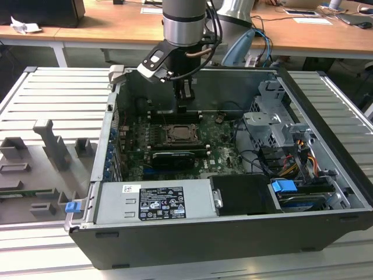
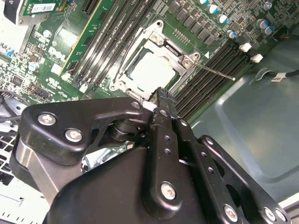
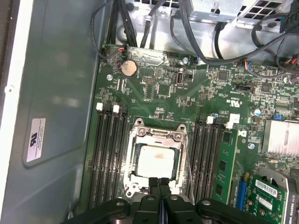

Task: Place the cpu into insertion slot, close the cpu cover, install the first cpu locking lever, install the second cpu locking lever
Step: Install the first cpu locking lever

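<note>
Status of work, as I read it from the remote station:

1. The chip [image 3: 156, 161] is seated in the socket [image 1: 182, 135], at the centre of the exterior view, inside the open computer case [image 1: 175, 245] on the slotted bench [image 1: 52, 93]. Its pale face shows in both wrist views. I count this step as done.
2. The cover [image 3: 159, 136] appears to lie down over the chip, framing its face. I judge it closed.
3. In the second wrist view a thin metal lever [image 2: 215, 72] juts out from the socket corner across the memory slots [image 2: 212, 63]. It looks unlatched, so at least one locking step remains.

End effector [image 1: 184, 107]: clenched, fingertips pressed together with nothing between them. It hangs just above the board, above centre in the exterior view, close to the socket's edge.

Not determinable: whether the second lever is latched, whether the fingertips touch the socket frame, and whether the cover is fully flat. The end effector's own body hides the socket's near edge in both wrist views.
</note>
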`<action>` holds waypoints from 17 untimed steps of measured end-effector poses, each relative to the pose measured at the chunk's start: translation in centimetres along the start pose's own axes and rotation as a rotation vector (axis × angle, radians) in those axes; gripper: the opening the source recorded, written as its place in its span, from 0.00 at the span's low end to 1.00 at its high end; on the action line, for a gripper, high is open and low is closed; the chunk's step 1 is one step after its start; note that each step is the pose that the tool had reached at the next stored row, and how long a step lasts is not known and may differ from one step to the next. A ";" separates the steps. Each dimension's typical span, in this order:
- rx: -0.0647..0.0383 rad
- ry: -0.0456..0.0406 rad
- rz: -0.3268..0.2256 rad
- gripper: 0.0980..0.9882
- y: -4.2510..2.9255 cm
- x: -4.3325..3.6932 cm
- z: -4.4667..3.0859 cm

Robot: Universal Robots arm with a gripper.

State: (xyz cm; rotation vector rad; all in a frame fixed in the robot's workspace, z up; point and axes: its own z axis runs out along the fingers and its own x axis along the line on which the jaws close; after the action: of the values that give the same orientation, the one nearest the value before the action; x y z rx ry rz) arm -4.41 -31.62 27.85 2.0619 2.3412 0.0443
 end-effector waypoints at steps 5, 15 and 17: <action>0.000 0.0005 -0.024 0.01 0.00 0.00 -0.02; 0.001 0.0066 -0.196 0.01 0.00 0.00 0.01; 0.001 0.0070 -0.211 0.01 -0.01 0.00 0.02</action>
State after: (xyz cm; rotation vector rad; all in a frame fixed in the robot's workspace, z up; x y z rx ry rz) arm -4.41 -31.62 27.83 1.8055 2.5478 0.0468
